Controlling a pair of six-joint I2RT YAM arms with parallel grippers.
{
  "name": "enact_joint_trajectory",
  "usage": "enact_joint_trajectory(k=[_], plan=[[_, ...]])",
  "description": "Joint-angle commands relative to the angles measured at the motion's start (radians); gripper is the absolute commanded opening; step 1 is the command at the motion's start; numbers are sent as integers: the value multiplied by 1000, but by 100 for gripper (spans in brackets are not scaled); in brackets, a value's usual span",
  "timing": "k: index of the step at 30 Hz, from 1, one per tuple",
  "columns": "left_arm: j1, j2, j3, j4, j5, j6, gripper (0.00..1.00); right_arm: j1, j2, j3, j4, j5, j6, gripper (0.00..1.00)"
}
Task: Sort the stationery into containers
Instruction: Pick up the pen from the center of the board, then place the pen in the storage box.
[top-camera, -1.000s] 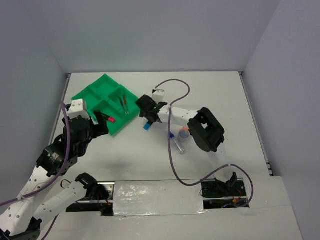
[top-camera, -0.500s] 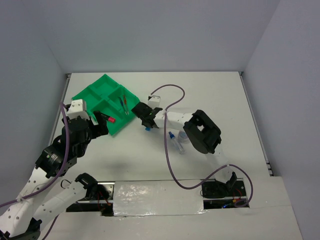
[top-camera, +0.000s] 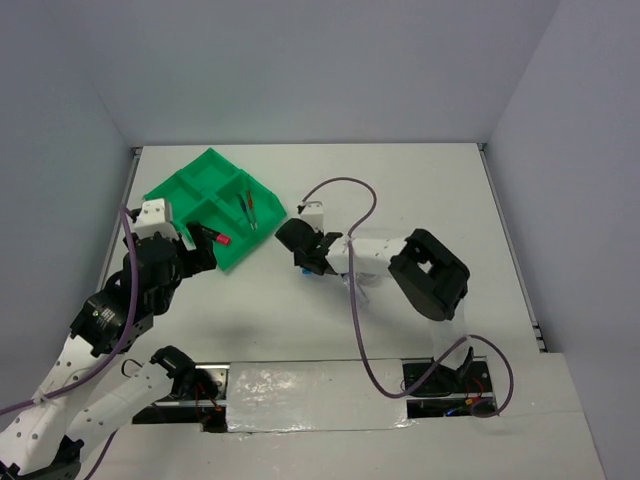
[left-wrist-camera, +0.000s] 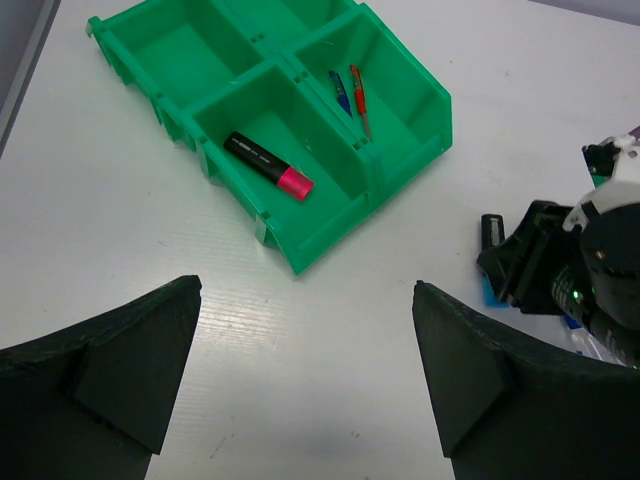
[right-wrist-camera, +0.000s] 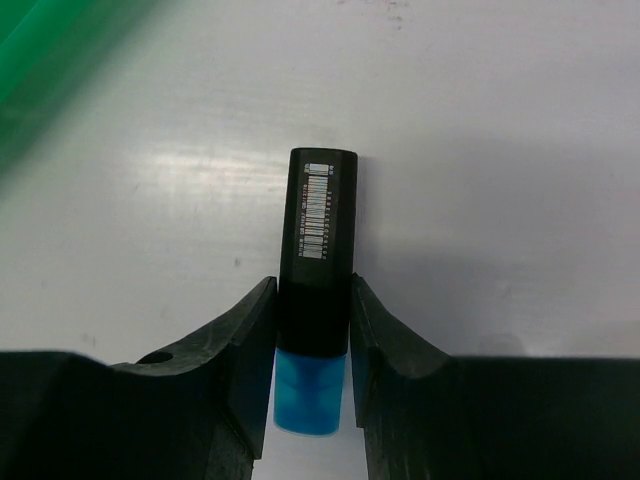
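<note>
Right gripper (right-wrist-camera: 313, 335): fingers (right-wrist-camera: 250, 345) closed on a blue highlighter (right-wrist-camera: 320, 225), clamping the black barrel just above its blue end, the barcoded end pointing away from the wrist. It sits low over the white table (top-camera: 420, 190), just beside the right corner of the green tray (left-wrist-camera: 300, 262); whether the highlighter touches the table cannot be told. Left gripper (left-wrist-camera: 305, 292): fingers spread wide, holding nothing, poised over the table near the tray's near corner. Green tray: four square compartments, set at an angle on the far left of the table. Near compartment holds one pink highlighter (left-wrist-camera: 268, 165), lying flat. Right compartment holds a blue pen (left-wrist-camera: 341, 92) and a red pen (left-wrist-camera: 358, 95), side by side. The other two compartments show only green floor.
</note>
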Motion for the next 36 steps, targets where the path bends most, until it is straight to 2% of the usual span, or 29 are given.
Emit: enact_joint_trajectory(k=[1, 4, 9, 15, 20, 21, 24, 26, 27, 29, 30, 31, 32, 36], plan=[[6, -19, 1, 39, -9, 12, 99, 80, -142, -24, 158, 49, -193, 0], [6, -19, 3, 38, -9, 9, 99, 137, -162, -21, 301, -45, -396, 0], [7, -27, 4, 29, -32, -1, 99, 159, -110, 25, 493, -248, -603, 2], [7, -52, 1, 33, -38, 0, 99, 151, 107, 350, 406, -293, -766, 3], [9, -65, 1, 33, -52, -6, 99, 140, 238, 567, 371, -311, -794, 10], [7, -69, 0, 33, -52, -6, 99, 137, 279, 618, 366, -304, -792, 21], [7, -72, -2, 36, -49, -5, 99, 130, 328, 678, 358, -319, -798, 27], [7, -70, -2, 38, -43, -3, 99, 122, 370, 727, 349, -326, -798, 36], [7, -69, 0, 36, -41, -3, 99, 122, 381, 743, 345, -330, -795, 46], [7, -62, 1, 35, -37, 0, 99, 114, 390, 773, 323, -337, -789, 56], [7, -62, 1, 35, -35, 0, 99, 113, 381, 766, 329, -362, -788, 68], [7, -62, 1, 38, -35, 0, 99, 113, 367, 735, 340, -365, -786, 73], [7, -64, 1, 36, -32, 2, 99, 110, 340, 723, 357, -371, -782, 77], [9, -70, 0, 36, -40, 0, 99, 100, 245, 653, 371, -399, -804, 79]])
